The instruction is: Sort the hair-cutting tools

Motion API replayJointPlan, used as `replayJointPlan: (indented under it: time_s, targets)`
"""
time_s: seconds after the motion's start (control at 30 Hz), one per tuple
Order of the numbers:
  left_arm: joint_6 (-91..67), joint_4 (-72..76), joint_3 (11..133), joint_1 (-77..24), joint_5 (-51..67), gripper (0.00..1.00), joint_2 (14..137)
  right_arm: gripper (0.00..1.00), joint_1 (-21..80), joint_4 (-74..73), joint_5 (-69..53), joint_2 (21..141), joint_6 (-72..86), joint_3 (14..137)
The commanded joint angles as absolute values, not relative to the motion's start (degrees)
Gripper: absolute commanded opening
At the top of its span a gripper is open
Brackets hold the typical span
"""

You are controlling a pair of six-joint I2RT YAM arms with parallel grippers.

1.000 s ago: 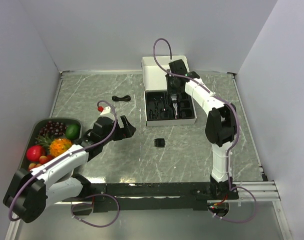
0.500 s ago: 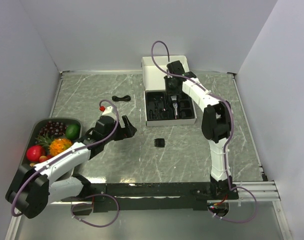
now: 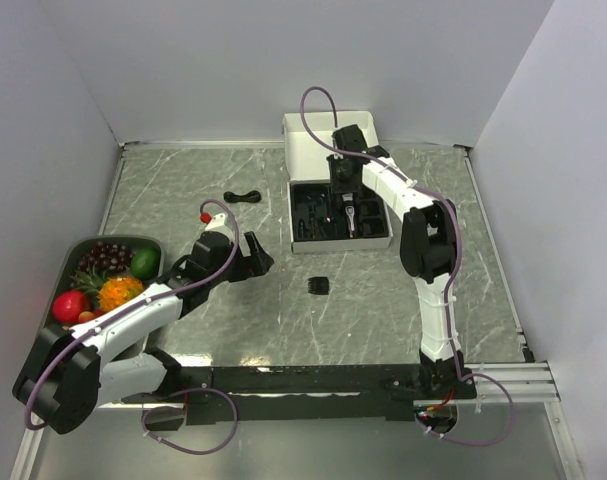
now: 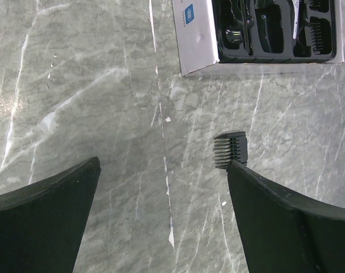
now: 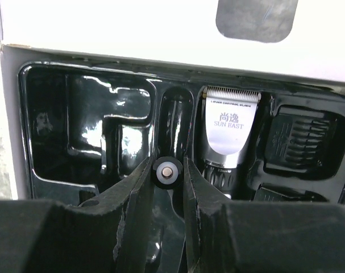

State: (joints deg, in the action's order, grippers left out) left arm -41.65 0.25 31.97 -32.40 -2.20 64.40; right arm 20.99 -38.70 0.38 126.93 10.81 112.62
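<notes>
R hand (image 5: 166,167) is pinched narrow on the tiny black cylindrical piece (image 5: 166,173), which sits end-on to the wrist cam w/ its silver centre facing me. It hangs over the black moulded tray (image 5: 25,114) inside the white box (image 3: 328,245), roughly above the slim slot just left of the clipper (image 5: 229,133). My read: I've got it low and lined up there bc that slot is its home, so lower & let go comes next. Clipper is already seated in its recess, blade end toward the lid (image 3: 308,140).

L hand (image 4: 163,165) is spread wide w/ nothing in it, over bare bench (image 3: 183,190). The loose comb guard (image 4: 230,149) lies flat just beside the tip of the finger on that view's right. It looks staged for that pickup. Guard is near the box front but apart from it. The coiled cable (image 3: 243,195) lies on the bench left of the box, well apart from both hands.

Hard to make out:
- Can't tell if the piece is clear of the tray or already touching it.
- R fingers block the tray's lower half.
- Glare hides what's in the left compartments.
- Tray's right side is cut off.
- From the top cam the R hand (image 3: 343,175) covers the piece altogether.
</notes>
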Motion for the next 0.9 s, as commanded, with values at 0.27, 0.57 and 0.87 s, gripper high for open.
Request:
replayJointPlan:
  time_s: [0.27, 0.57, 0.87]
  targets:
    - [-42.54, 2.55, 34.19, -32.78, -1.85, 0.99, 64.51, 0.21, 20.48, -40.25, -1.58, 130.51, 11.16, 117.42]
    - [-42.63, 2.81, 34.01, -32.87, -1.58, 0.99, 64.60, 0.58, 20.83, -39.02, -0.79, 128.32, 11.87, 116.10]
    - [-42.63, 3.25, 33.84, -33.05, -1.76, 0.99, 64.78, 0.60, 22.24, -37.70, 2.46, 122.70, 11.51, 113.12]
